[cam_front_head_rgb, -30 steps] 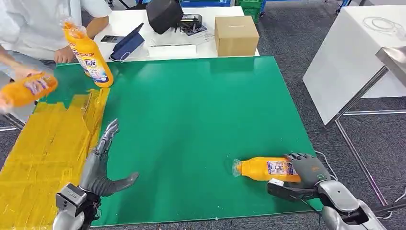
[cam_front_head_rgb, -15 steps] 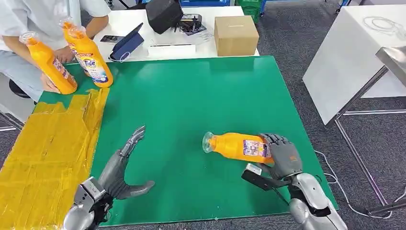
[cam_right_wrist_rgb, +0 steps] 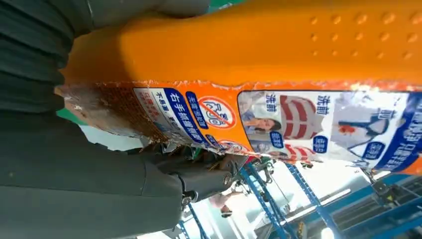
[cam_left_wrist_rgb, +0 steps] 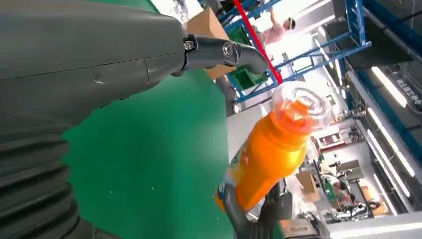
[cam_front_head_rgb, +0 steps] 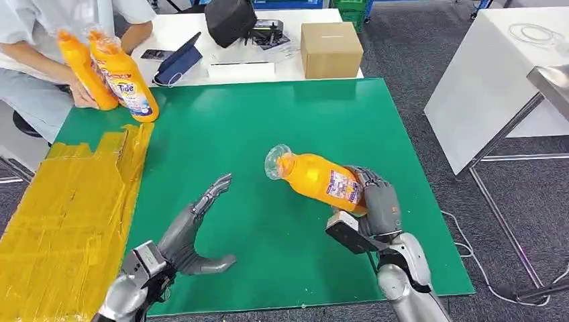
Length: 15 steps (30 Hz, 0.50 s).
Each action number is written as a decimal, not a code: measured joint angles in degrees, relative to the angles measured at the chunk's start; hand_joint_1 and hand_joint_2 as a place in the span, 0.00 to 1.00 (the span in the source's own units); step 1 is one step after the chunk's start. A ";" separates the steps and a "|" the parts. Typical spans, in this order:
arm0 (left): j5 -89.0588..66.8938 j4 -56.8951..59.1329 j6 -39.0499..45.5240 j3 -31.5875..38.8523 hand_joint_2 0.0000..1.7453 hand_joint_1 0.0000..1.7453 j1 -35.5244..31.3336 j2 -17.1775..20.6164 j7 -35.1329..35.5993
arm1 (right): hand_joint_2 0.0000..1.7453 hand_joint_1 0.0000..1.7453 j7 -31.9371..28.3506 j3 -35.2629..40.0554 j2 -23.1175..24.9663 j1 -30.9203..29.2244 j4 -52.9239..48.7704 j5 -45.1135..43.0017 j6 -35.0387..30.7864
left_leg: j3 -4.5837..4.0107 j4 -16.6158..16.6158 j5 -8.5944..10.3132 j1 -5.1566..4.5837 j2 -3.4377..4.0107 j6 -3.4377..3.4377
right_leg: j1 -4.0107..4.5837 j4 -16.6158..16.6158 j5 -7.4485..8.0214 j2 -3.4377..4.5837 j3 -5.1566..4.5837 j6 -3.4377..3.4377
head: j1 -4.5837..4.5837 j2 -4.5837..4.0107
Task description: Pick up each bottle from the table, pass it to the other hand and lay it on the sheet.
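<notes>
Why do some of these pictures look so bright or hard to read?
Head view: even light, soft sheen on the green mat, all sharp. Left wrist view: background lights glare white behind the bottle. Right wrist view: bottle label fills the frame, background washed out.

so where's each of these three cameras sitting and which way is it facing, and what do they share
Head view: high on the robot, looking forward and down at the green table; the left hand is open, the right hand holds the orange bottle.
Left wrist view: behind the left hand, facing across the table toward the orange bottle, cap end nearest.
Right wrist view: behind the right hand, pressed close against the bottle's label.
Shared: all three show that same orange bottle.
</notes>
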 measured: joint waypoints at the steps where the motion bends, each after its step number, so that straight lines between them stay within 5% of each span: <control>1: 0.00 0.11 0.04 -0.09 1.00 0.00 -0.12 0.00 0.00 | 1.00 0.98 -0.02 0.00 0.20 -0.02 0.00 -0.04 0.00 | -0.01 0.00 0.00 0.00 0.00 0.00 | 0.00 0.00 0.00 0.00 -0.01 0.00 | 0.00 0.00; 2: 0.07 0.18 0.07 -0.18 1.00 0.00 -0.17 0.02 0.00 | 1.00 0.93 -0.20 0.00 0.33 -0.02 0.00 -0.46 0.04 | -0.03 0.00 0.00 0.00 0.00 0.00 | 0.00 0.00 0.00 0.00 -0.02 0.00 | 0.02 0.00; 11: 4.20 2.06 -0.33 -1.86 1.00 0.00 -3.67 0.13 0.44 | 1.00 1.00 -5.01 3.50 4.75 -3.12 3.09 -15.88 14.58 | -0.07 0.00 0.02 0.08 0.00 -0.02 | 0.09 0.01 0.00 0.00 -0.06 0.00 | 0.02 0.00; 15: 6.58 2.76 -0.33 -2.30 1.00 0.00 -5.10 -0.04 1.27 | 1.00 0.99 -5.66 7.70 8.07 -4.70 6.36 -20.44 16.26 | -0.07 0.00 0.03 0.13 -0.02 -0.03 | 0.13 0.02 0.00 -0.01 -0.05 -0.01 | 0.02 0.00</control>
